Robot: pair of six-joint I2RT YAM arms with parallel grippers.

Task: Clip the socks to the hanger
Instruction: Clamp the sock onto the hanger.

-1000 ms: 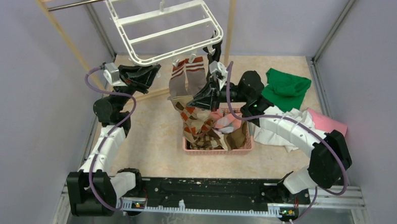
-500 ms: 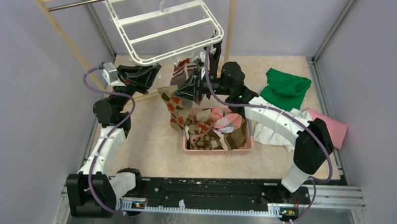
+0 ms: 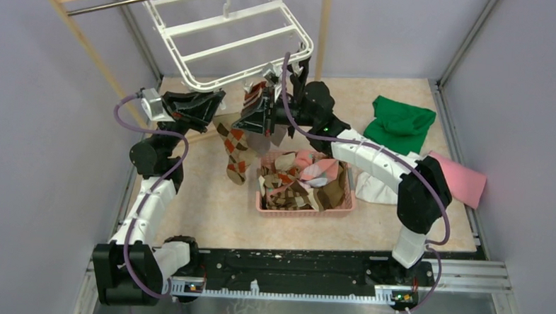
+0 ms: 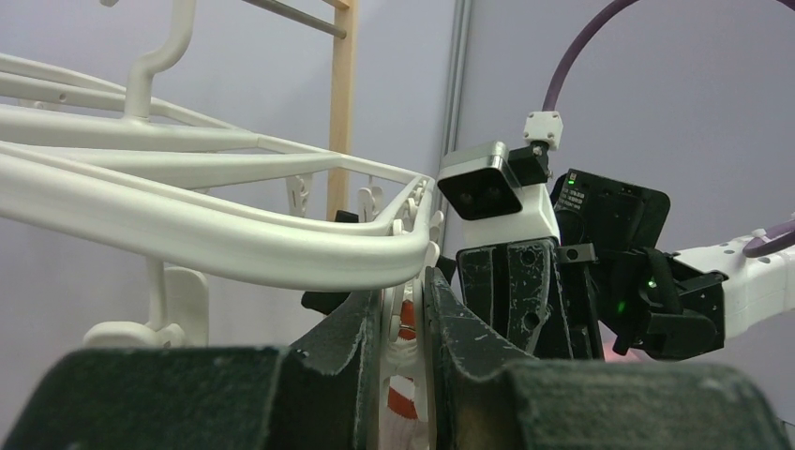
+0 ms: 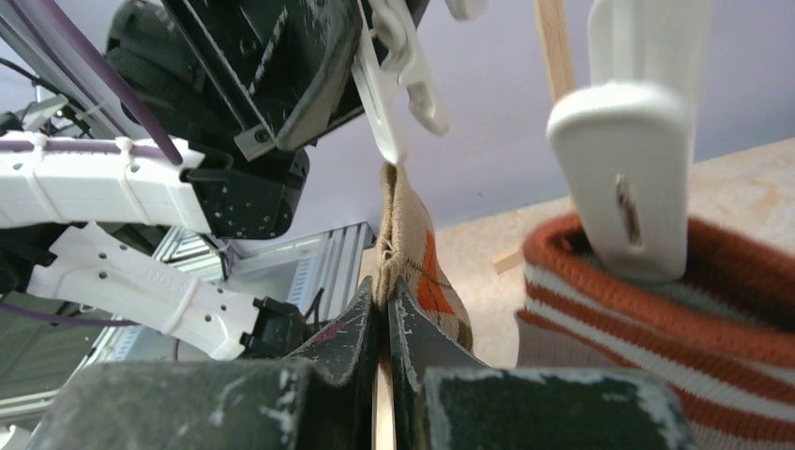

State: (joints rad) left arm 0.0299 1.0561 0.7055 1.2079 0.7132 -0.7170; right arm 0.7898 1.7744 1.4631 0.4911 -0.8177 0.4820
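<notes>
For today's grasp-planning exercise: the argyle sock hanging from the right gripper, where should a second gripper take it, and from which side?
Probably the top edge just beside the right gripper, coming in level from the left. The argyle sock hangs limp with its foot end down, so only that pinched top edge is taut.

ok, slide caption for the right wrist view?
Right gripper pinches an argyle sock just under a clip held by the left gripper; a striped-cuff sock hangs clipped alongside.

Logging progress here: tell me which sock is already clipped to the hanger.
The striped-cuff sock: a white clip grips its orange-and-white cuff. The argyle sock is held only by the right gripper; the rest lie in the pink basket.
</notes>
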